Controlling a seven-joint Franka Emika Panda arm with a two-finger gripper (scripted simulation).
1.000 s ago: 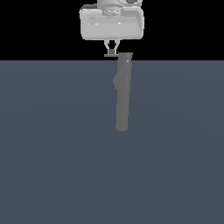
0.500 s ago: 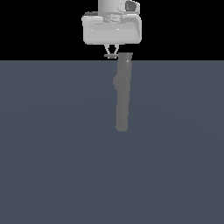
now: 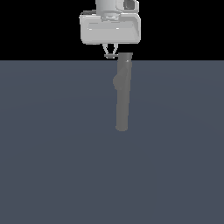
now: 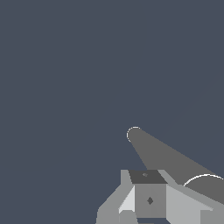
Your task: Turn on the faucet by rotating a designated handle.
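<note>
The faucet is a long grey column standing upright on the dark floor, with a small rounded bulge on its side. It also shows in the wrist view, running away from the fingers. My pale boxy gripper hangs beside the faucet's top end. Its two thin fingers are drawn close together, with the tips just beside the column's end, on the exterior view's left. A short thin grey stub at the tips looks like the handle. It is mostly hidden, and I cannot tell whether the fingers touch it.
A flat dark grey-blue floor fills the lower part of the exterior view, with black background above it. No other objects are in view.
My gripper has come down a little toward the faucet's top end, so its fingertips now sit level with it. The faucet has not moved.
</note>
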